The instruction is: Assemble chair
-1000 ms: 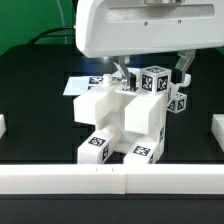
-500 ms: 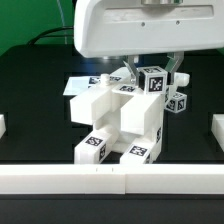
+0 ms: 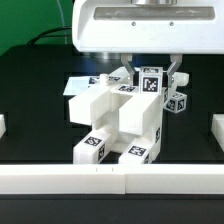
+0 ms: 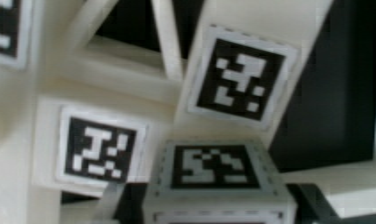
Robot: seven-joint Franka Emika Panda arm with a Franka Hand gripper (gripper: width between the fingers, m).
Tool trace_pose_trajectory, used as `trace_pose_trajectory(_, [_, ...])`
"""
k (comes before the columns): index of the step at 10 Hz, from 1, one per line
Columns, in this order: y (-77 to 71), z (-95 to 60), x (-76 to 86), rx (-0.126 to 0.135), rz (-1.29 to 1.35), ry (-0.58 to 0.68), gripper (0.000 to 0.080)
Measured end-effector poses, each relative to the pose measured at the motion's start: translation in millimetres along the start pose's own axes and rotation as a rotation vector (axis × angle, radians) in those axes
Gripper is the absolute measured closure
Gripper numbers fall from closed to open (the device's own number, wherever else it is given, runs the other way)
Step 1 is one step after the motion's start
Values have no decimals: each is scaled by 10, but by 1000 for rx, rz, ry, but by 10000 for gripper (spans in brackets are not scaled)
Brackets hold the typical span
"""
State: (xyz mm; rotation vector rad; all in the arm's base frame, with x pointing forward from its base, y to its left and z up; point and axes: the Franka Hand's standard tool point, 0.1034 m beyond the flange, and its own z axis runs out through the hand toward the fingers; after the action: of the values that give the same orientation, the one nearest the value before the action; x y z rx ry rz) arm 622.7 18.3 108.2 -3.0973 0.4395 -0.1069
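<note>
The partly built chair (image 3: 118,120) stands mid-table in the exterior view, a cluster of white blocks with tags on the two ends facing the front. At its top on the exterior view's right, a white tagged chair part (image 3: 151,81) stands upright. My gripper (image 3: 152,70) reaches down from the big white wrist and is shut on that part, one dark finger on each side. In the wrist view the same tagged part (image 4: 211,166) sits between the dark fingers (image 4: 135,203) of my gripper (image 4: 217,203), and other tagged white faces (image 4: 240,78) lie beyond it.
The marker board (image 3: 79,86) lies flat behind the chair on the exterior view's left. A small tagged white piece (image 3: 178,102) sits just right of the chair. A white rail (image 3: 110,180) runs along the front, and white blocks (image 3: 215,130) stand at the side edges.
The jaws have closed onto the tagged part, which now stands straighter than it did. The wrist has turned.
</note>
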Motion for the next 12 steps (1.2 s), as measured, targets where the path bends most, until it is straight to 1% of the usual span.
trace_pose_trajectory(1, [3,0,0,1,64,-1,528])
trace_pose_trajectory(3, [0,1,0,10,275,-4,528])
trace_pose_trajectory(6, [1,1,1,10,523,-5,528])
trace_pose_trajectory(7, [1,1,1,10,561,-6,528])
trace_pose_trajectory(8, [-12,-1,0,17,659,-8,528])
trace_pose_trajectory(10, [-20,-2,-2,18,712,-9,528])
trace_pose_trajectory(11, [-19,2,-4,18,700,-9,457])
trace_pose_trajectory(12, [-20,2,-2,18,665,-8,457])
